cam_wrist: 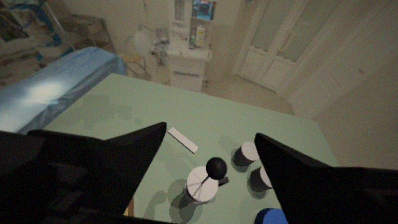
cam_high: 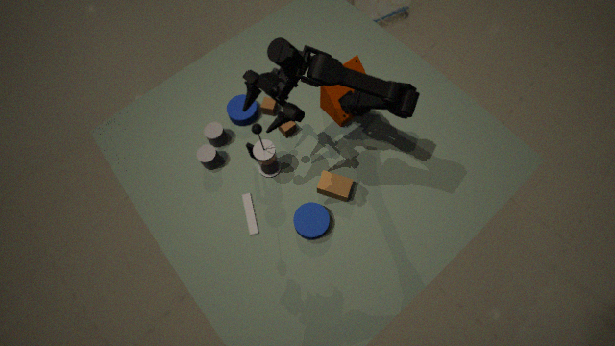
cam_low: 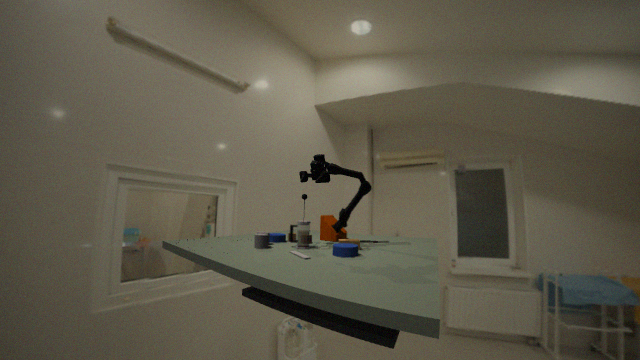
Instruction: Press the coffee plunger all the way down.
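- The gripper [cam_high: 267, 108] hangs high over the table's [cam_high: 432, 202] middle, fingers spread wide, grasping nothing.
- The coffee press [cam_high: 265, 158] stands upright, its plunger knob [cam_wrist: 217, 167] raised.

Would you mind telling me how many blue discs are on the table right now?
2. One blue disc lies beside the gripper's fingers, near the small wooden blocks; the other blue disc lies nearer the table's front, by the larger wooden block. None seems hidden.

air above the plunger knob [cam_high: 257, 128] is unobstructed; the wide-open gripper [cam_high: 263, 110] hangs higher. two grey cylinders [cam_high: 213, 133] crowd one side of the press [cam_high: 265, 157], apparently not touching; small wooden blocks [cam_high: 287, 128] stand near the other.
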Robot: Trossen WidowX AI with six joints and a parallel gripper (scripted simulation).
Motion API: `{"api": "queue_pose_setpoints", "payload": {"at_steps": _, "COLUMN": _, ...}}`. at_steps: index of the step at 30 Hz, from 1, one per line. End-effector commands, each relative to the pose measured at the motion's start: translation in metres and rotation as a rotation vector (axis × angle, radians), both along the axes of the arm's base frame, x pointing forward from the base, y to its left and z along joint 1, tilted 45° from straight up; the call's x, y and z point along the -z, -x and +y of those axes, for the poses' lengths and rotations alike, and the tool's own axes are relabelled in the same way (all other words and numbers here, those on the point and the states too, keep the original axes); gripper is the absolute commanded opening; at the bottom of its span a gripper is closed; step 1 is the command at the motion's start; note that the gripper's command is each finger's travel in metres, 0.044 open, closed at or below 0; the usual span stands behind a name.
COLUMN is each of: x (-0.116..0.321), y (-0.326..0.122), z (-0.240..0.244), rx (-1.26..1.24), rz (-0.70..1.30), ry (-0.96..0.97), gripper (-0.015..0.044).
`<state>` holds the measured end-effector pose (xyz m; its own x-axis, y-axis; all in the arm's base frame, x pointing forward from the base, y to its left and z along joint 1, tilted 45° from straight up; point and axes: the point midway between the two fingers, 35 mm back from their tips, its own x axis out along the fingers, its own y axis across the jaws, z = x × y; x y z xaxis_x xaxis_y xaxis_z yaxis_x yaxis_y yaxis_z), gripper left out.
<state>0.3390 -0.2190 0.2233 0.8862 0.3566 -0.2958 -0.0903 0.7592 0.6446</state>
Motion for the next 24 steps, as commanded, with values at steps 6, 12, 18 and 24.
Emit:
{"api": "queue_pose_setpoints", "payload": {"at_steps": 6, "x": 0.049, "y": 0.032, "z": 0.017, "rx": 0.101, "rz": 0.112, "ry": -0.072, "gripper": 0.0440}}
{"api": "queue_pose_setpoints", "payload": {"at_steps": 12, "x": 0.059, "y": 0.034, "z": 0.027, "rx": 0.104, "rz": 0.113, "ry": -0.072, "gripper": 0.0440}}
{"api": "queue_pose_setpoints", "payload": {"at_steps": 18, "x": 0.061, "y": 0.029, "z": 0.028, "rx": 0.104, "rz": 0.114, "ry": -0.072, "gripper": 0.0440}}
{"api": "queue_pose_setpoints", "payload": {"at_steps": 24, "x": 0.064, "y": 0.020, "z": 0.031, "rx": 0.103, "rz": 0.114, "ry": -0.071, "gripper": 0.0440}}
